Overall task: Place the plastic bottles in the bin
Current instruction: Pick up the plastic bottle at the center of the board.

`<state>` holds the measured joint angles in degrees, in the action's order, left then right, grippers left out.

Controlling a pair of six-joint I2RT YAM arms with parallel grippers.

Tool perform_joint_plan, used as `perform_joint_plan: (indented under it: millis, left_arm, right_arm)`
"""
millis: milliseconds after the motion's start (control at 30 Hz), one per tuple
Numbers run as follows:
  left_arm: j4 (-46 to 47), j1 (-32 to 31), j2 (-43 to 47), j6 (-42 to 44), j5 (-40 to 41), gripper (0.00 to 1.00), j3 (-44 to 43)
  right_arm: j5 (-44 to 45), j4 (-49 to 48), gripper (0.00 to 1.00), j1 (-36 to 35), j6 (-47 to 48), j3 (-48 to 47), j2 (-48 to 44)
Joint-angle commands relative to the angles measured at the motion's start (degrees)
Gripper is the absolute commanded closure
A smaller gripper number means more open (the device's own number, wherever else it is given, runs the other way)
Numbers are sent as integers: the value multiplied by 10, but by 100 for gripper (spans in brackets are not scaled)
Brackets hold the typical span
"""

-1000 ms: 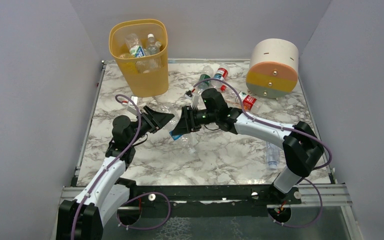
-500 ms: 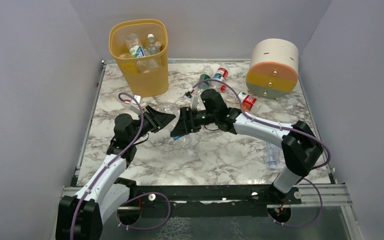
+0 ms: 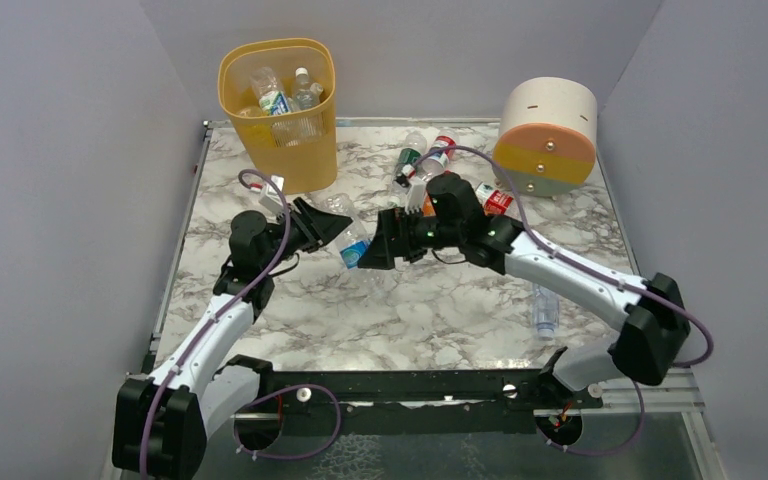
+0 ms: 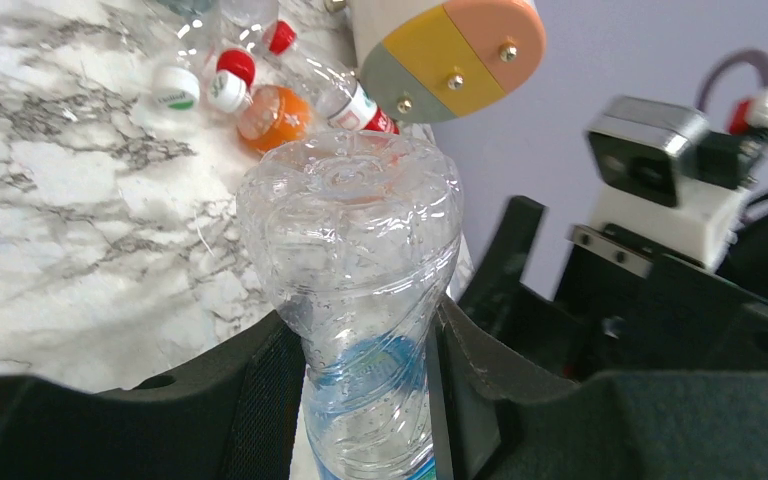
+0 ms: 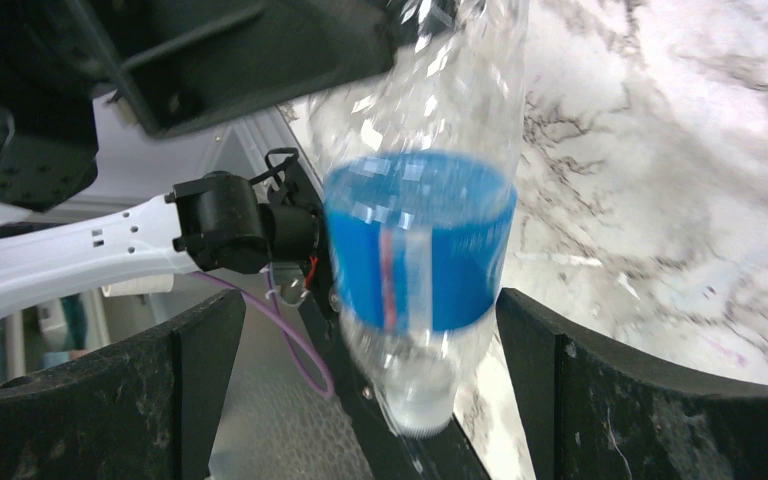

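Grips the blue-labelled bottle [image 4: 360, 250] across its clear middle with the left claw [image 3: 328, 228], jaws pressed tight on the plastic. Holds the right claw [image 5: 370, 330] spread wide around the same bottle's labelled end, with a gap on either side and nothing gripped. Shows the yellow bin [image 3: 278, 150] beyond the left claw, well apart, with several bottles [image 3: 282, 92] inside. Shows loose bottles [image 3: 428, 158] behind the right claw near the round drum [image 3: 547, 130], on the marble table [image 3: 290, 320].

Marble table [image 3: 440, 310]: bottles [image 3: 545, 308], bin [image 3: 290, 150], drum [image 3: 545, 135]
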<state>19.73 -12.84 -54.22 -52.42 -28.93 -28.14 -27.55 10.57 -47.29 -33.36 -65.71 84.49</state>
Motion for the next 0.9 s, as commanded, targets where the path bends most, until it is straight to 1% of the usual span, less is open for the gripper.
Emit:
perform_joint_plan:
  millis: [0,67,133,267,467,667,767,867]
  left_arm:
    - [-38,3,-32,65,33,75,-66]
    - [-43,3,-55,77,33,75,-99]
    - [-49,5,-80,89,34,75,-141]
    - [-52,17,-137,102,32,75,-239]
    - [-42,63,-241,100,15,75,-435]
    - [10,136,-344,66,19,75,-616]
    - [36,161,-386,73,42,75,-681]
    - [74,185,-423,69,65,75,-719]
  right_arm:
    - [135,120,0,-2,48,-34,-86]
    - [180,153,1,-3,59,-46,-112]
    - [207,174,1,-1,64,-52,-134]
    - [232,185,1,-2,65,-43,-166]
    - [233,177,1,-1,53,-2,-194]
    - [225,163,1,0,43,29,-214]
    - [214,151,1,0,37,42,-219]
    - [199,140,1,0,31,54,-218]
